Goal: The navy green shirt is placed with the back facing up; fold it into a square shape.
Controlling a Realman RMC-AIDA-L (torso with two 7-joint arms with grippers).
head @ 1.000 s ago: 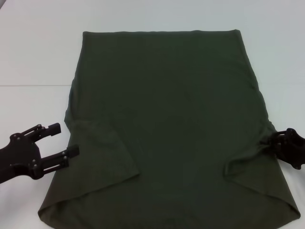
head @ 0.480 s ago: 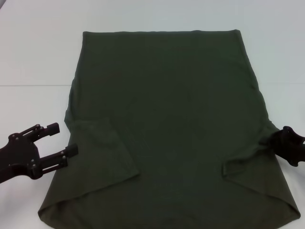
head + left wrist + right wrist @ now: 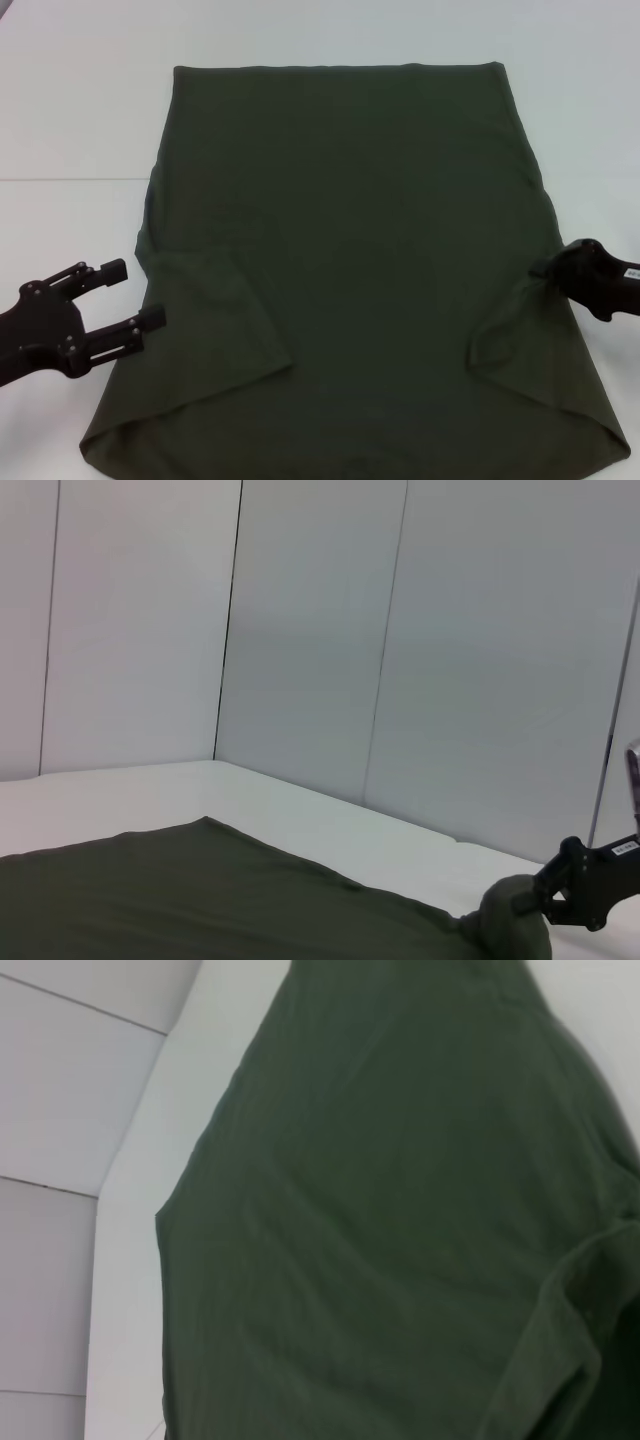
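Observation:
The navy green shirt (image 3: 350, 230) lies flat on the white table, both sleeves folded in over its body near the front. My left gripper (image 3: 138, 293) is open just off the shirt's left edge, beside the folded left sleeve, with nothing between its fingers. My right gripper (image 3: 548, 272) is shut on the shirt's right edge at the sleeve fold, and the cloth bunches up there. The left wrist view shows the shirt (image 3: 200, 890) stretching away to that right gripper (image 3: 575, 885), which pinches a lifted lump of cloth. The shirt (image 3: 400, 1210) fills most of the right wrist view.
The white table (image 3: 80, 120) surrounds the shirt, with bare surface to the left, right and far side. Pale wall panels (image 3: 320, 630) stand behind the table's far edge. The shirt's nearest hem reaches the front edge of the head view.
My right gripper has moved slightly inward and away from the front, pulling the pinched right edge of the shirt up with it. The left gripper has not moved.

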